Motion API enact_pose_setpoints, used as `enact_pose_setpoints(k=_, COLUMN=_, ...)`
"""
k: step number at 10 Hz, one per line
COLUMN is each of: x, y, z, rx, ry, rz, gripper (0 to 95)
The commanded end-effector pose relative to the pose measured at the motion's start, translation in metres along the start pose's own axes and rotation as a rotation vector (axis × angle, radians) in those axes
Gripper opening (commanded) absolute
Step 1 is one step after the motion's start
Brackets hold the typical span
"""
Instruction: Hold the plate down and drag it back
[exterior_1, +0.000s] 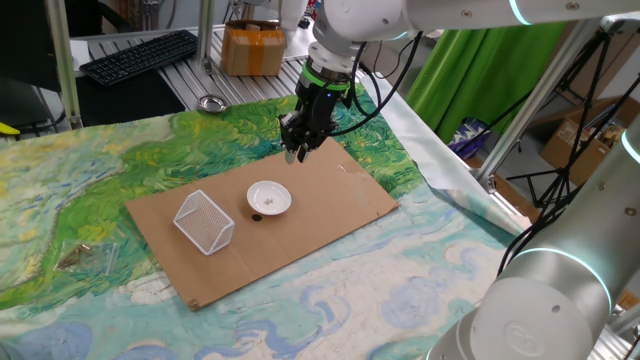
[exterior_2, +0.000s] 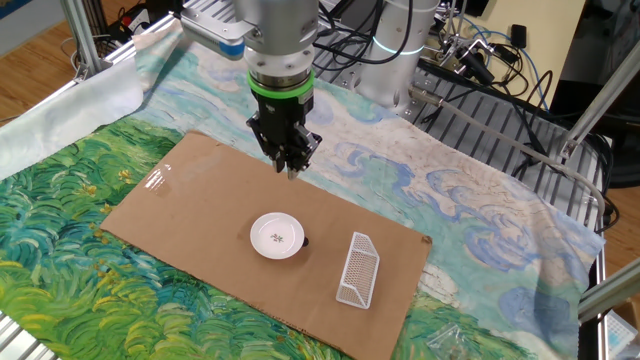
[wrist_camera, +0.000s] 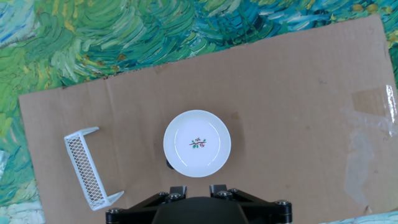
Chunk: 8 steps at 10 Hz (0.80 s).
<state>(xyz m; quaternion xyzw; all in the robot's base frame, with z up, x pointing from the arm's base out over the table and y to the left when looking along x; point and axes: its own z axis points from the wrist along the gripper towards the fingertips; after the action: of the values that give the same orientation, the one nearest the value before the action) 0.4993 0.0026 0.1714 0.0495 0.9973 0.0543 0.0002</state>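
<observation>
The plate (exterior_1: 269, 198) (exterior_2: 277, 236) (wrist_camera: 197, 144) is a small round white dish with a tiny mark at its centre. It lies flat on a brown cardboard sheet (exterior_1: 340, 200) (exterior_2: 180, 190) (wrist_camera: 298, 93). My gripper (exterior_1: 301, 154) (exterior_2: 293, 170) (wrist_camera: 198, 188) hangs in the air high above the sheet, clear of the plate, pointing straight down. Its fingers stand close together with a narrow gap, and nothing is between them.
A white wire-mesh basket (exterior_1: 205, 222) (exterior_2: 358, 268) (wrist_camera: 87, 169) lies on its side on the cardboard near the plate. A small dark speck (exterior_1: 255, 216) sits at the plate's edge. A metal bowl (exterior_1: 211, 103), a keyboard (exterior_1: 140, 55) and a box (exterior_1: 252, 48) stand beyond the painted cloth.
</observation>
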Motion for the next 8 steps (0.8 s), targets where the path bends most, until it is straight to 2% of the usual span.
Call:
enact_pose_setpoints(k=1, x=-0.0002, y=0.0001, z=0.0001, rx=-0.001, ry=0.0, rz=-0.004, gripper=19.0)
enact_pose_setpoints(k=5, x=-0.0001, y=0.0002, z=0.0001, rx=-0.001, ry=0.0, rz=-0.009, gripper=19.0)
enact_pose_setpoints(k=8, x=-0.0001, y=0.0002, z=0.0001, rx=0.0, ry=0.002, rz=-0.065, gripper=19.0)
